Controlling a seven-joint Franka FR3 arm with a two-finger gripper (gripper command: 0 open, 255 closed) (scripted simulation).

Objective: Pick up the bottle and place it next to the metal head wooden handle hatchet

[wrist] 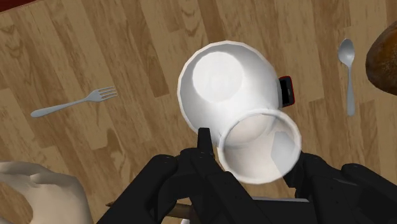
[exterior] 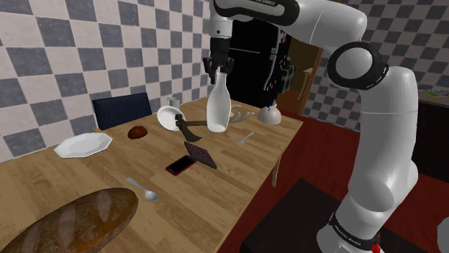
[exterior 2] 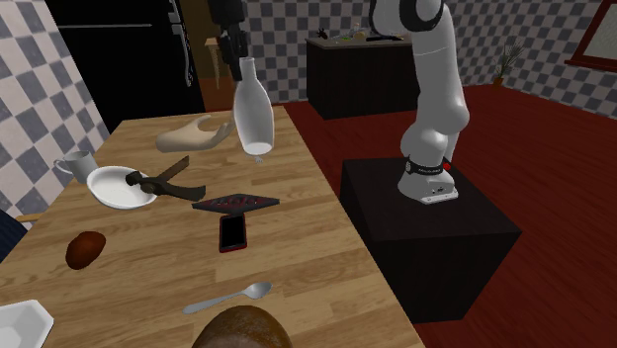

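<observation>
Pretty clearly a home kitchen: checkered tile walls, wooden counter with a plate, spoon, fork and a big bread loaf.

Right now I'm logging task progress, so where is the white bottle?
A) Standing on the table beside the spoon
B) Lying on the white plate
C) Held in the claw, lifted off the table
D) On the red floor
C: the claw clasps the white bottle by its neck, and the bottle's base hangs clear above the wooden table.
</observation>
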